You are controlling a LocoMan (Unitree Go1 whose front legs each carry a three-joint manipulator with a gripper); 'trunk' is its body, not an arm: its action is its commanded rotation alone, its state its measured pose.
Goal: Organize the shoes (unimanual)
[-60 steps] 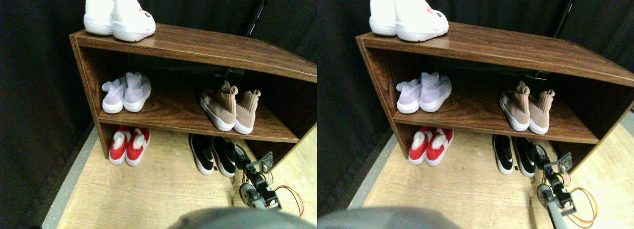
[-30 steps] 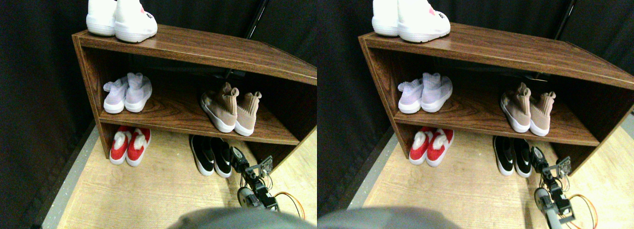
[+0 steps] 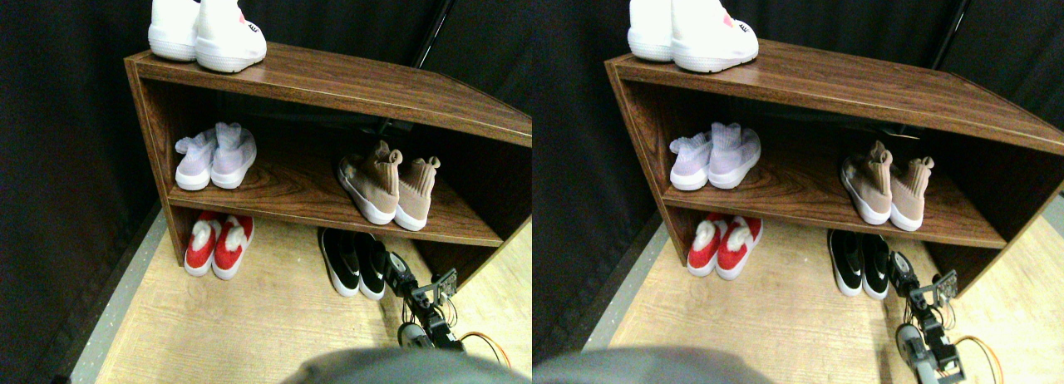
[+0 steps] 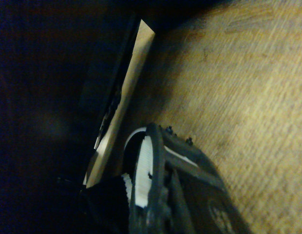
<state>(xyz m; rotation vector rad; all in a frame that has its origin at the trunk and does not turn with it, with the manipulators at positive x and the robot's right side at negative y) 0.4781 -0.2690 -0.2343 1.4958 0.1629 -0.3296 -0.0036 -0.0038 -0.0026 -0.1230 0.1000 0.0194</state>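
Shelf: your wooden rack (image 3: 349,81) stands against a dark curtain, open at the front, on a pale wood floor (image 3: 266,309).
Top board: white high-ankle pair (image 3: 208,31) at the far left, side by side.
Middle board: pale lilac pair (image 3: 214,155) on the left; tan knit pair (image 3: 389,184) on the right, the two shoes touching, the left one angled a little off its mate.
Floor level: red pair (image 3: 216,243) on the left; black slip-ons (image 3: 353,259) on the right, side by side, toes toward you.
Right gripper (image 3: 399,272): low on the floor, right against the right-hand black shoe's outer edge.
Grip: you cannot tell whether the jaws are parted or closed; neither view shows the gap.
Progress: by my reading, nearly done. Every shoe sits paired in a slot; only the black pair looks in hand, perhaps a last nudge.
Hidden: the wrist view is dark, showing a white sole edge (image 4: 141,180) beside the jaw frame, a pale strip (image 4: 126,97) and floor; contact cannot be confirmed. The rack's right end is cut off.
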